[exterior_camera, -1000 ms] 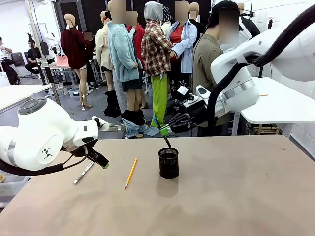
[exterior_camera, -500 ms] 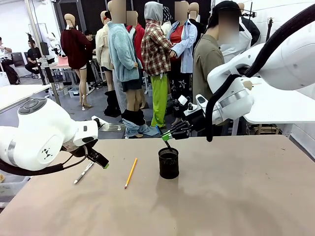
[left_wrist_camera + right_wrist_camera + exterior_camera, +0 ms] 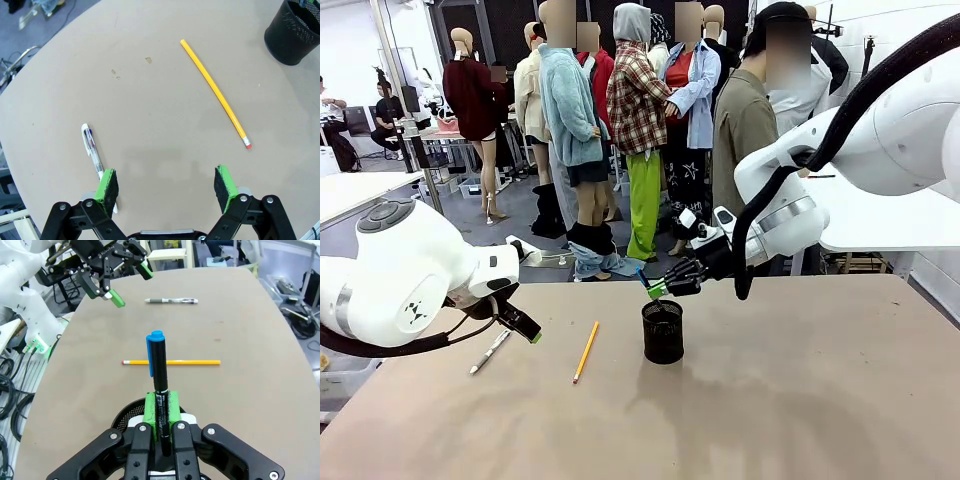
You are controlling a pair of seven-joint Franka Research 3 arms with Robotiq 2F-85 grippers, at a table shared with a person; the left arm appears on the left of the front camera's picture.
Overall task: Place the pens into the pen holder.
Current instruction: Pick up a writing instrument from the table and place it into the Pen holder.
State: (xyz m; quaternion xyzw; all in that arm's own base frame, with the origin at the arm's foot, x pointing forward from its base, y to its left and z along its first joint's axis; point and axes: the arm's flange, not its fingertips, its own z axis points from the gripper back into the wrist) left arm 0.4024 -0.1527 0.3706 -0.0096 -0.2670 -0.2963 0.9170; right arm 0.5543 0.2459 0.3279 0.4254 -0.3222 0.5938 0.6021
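Just above the pen holder (image 3: 663, 332), my right fingers (image 3: 174, 407) pinch the dark pen (image 3: 158, 365), its axis across them, slanted; beside the holder lie pencil (image 3: 215, 94) and silver pen (image 3: 91, 147); left fingers (image 3: 107, 182) wide open, empty, nearer those.

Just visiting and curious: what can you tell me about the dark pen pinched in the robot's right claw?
The dark pen is a slim black stick with a blue cap and clip at its far end and white print on the barrel. The right gripper is shut on its middle and holds the pen tilted just above the black mesh pen holder.
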